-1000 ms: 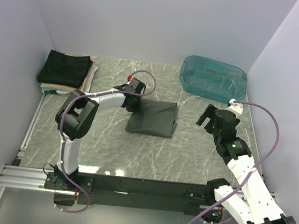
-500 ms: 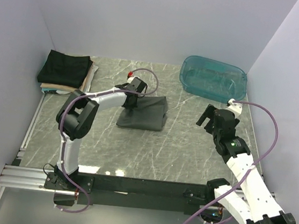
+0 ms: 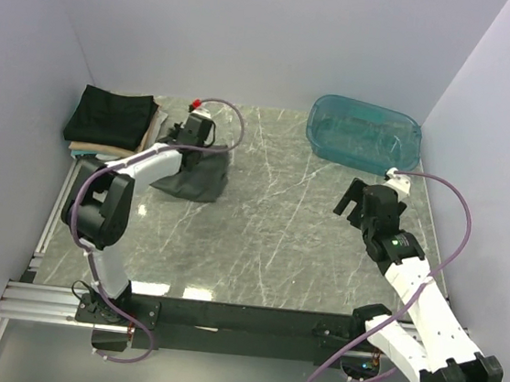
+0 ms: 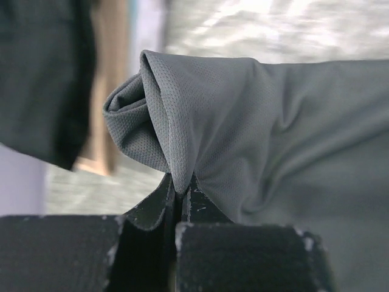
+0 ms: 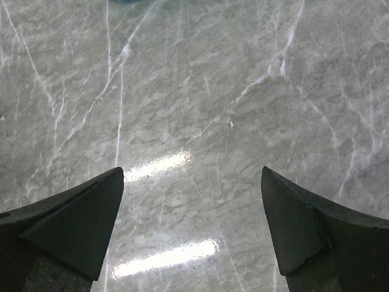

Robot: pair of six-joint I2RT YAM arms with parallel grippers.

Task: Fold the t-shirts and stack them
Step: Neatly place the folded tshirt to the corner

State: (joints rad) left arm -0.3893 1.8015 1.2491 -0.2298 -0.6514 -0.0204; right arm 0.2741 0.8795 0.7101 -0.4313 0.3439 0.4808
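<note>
while left gripper (image 4: 180,190) pinches grey t-shirt (image 4: 273,134), its far folds cut off, right gripper (image 5: 192,176) spread wide

The black t-shirt (image 3: 111,116) covers most of the lower t-shirts (image 3: 103,149), and the grey t-shirt (image 4: 273,121) overruns the left wrist view.

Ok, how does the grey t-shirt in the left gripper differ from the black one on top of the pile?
Colour: the grey t-shirt is charcoal, the black t-shirt darker. Pose: the grey one hangs bunched and creased; the black one lies folded flat atop the pile. State: the left gripper is shut on a fold of the grey one; nothing touches the black one. Both are soft cloth, at the table's far left.
</note>
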